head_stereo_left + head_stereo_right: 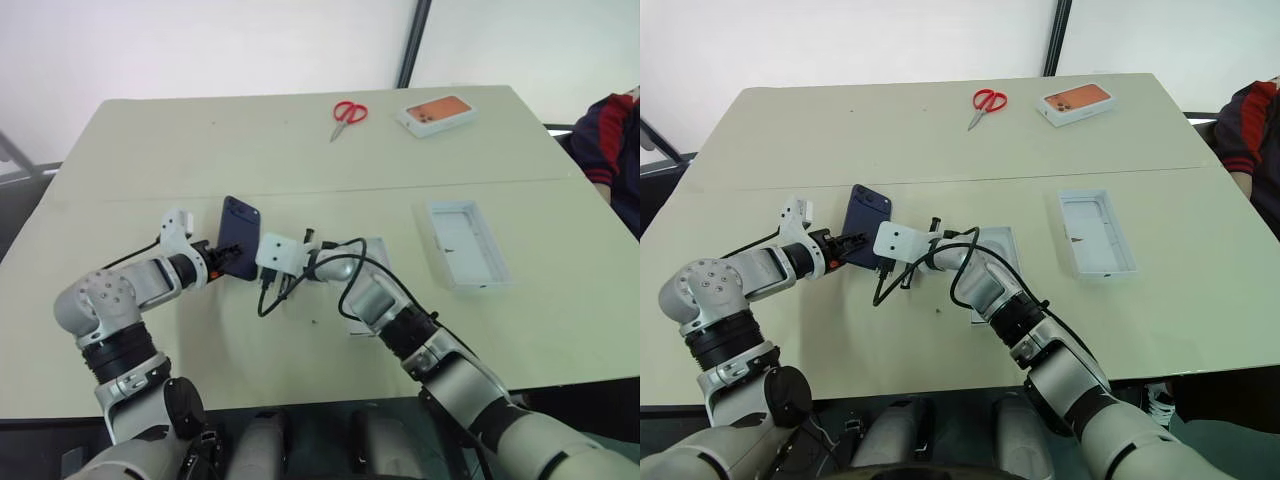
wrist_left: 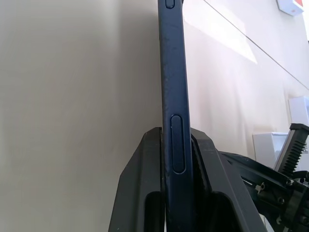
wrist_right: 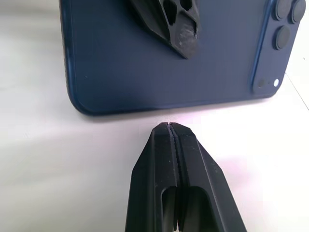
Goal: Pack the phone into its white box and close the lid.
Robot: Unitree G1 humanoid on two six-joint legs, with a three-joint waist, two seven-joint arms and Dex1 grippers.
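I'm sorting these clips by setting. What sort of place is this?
Probably a lab or office room: a plain pale table against bare white walls, with red scissors and phone boxes laid out, and a seated person's sleeve at the edge.

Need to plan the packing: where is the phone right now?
In the head views the phone is left of centre on the table, gripped on edge in the left claw, with the shut right claw just beside it.

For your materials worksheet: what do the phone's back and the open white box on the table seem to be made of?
The phone: probably glass or coated metal, smooth navy satin back with a soft sheen and a raised camera strip. The white box: likely cardboard, matte white with thin upright walls, though moulded plastic cannot be ruled out.
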